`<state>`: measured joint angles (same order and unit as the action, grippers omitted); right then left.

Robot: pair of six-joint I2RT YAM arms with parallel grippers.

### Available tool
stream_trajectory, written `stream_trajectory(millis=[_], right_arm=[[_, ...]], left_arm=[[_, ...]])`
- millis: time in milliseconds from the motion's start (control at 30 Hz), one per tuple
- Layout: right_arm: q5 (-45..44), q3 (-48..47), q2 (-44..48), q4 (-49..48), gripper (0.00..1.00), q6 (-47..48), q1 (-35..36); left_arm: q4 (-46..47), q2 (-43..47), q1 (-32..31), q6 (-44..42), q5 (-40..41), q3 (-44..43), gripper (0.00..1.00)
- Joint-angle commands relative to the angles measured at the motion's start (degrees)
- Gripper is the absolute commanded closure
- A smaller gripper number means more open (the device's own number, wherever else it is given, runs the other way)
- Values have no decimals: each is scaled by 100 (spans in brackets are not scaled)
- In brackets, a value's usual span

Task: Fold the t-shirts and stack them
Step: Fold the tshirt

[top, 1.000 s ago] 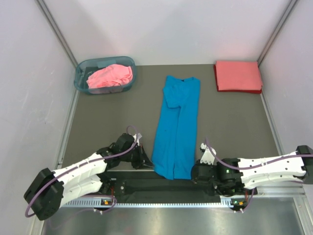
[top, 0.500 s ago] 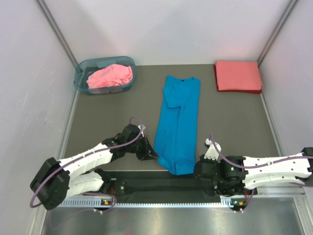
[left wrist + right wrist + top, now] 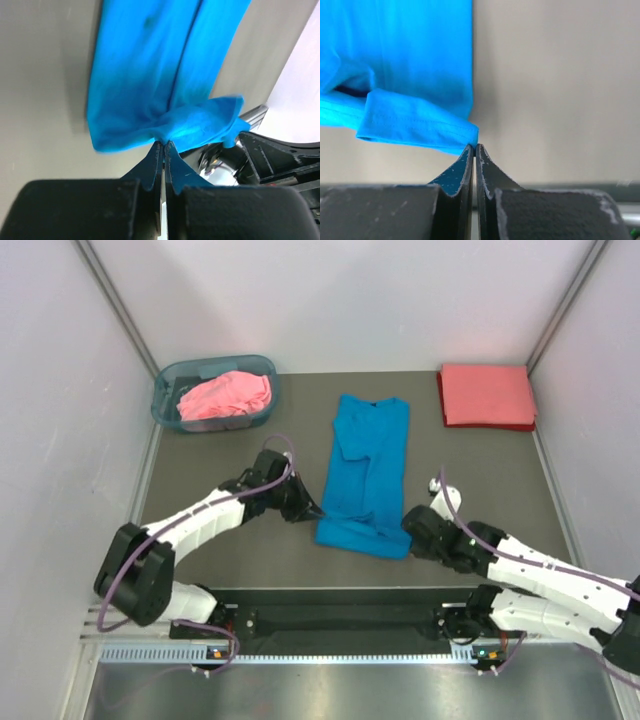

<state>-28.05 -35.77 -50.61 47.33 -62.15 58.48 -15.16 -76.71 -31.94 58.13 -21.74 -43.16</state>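
Note:
The bright blue t-shirt lies lengthwise in the middle of the table, its near hem lifted and carried back over the lower part. My left gripper is shut on the hem's left corner, and the blue t-shirt hangs ahead of the gripper. My right gripper is shut on the right corner, where the stitched hem of the blue t-shirt meets the fingertips of the gripper. A pink t-shirt lies crumpled in the basket. The coral-red t-shirt sits folded at the back right.
The translucent blue-grey basket stands at the back left. White walls close in the table on the left, back and right. A black rail with the arm bases runs along the near edge.
Both grippers have moved away from the near edge towards the back, pulling the blue t-shirt's near hem up and over itself. The shirt now looks shorter.

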Motion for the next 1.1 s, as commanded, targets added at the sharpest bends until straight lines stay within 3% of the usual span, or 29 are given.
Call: stream_trajectory(millis=[0,133,533,700,1000,1067], right_arm=[[98,-439,-203,-821,100,1563,-731],[441,-930,-957,-1410,100,2452,-1767],[1047,-2486,-3163,-2201,100,3929,-3078],[1434,-2804,-3762,-2439,100,4281,-3316],[1566,-3146,-4448,-2580,100,4317,-3536],[1540,-3182,-4528,-2589,99,4290,-3580]], left_arm=[[101,-458,302,-600,-234,-814,100],[92,-1300,697,-960,-454,-1500,100],[144,-3436,1445,-1532,-1306,-3663,100],[-22,-4167,1507,-1787,-1711,-4612,100],[-119,-4844,1603,-1761,-1738,-5079,100],[-145,-4897,1647,-1761,-1711,-5167,93]])
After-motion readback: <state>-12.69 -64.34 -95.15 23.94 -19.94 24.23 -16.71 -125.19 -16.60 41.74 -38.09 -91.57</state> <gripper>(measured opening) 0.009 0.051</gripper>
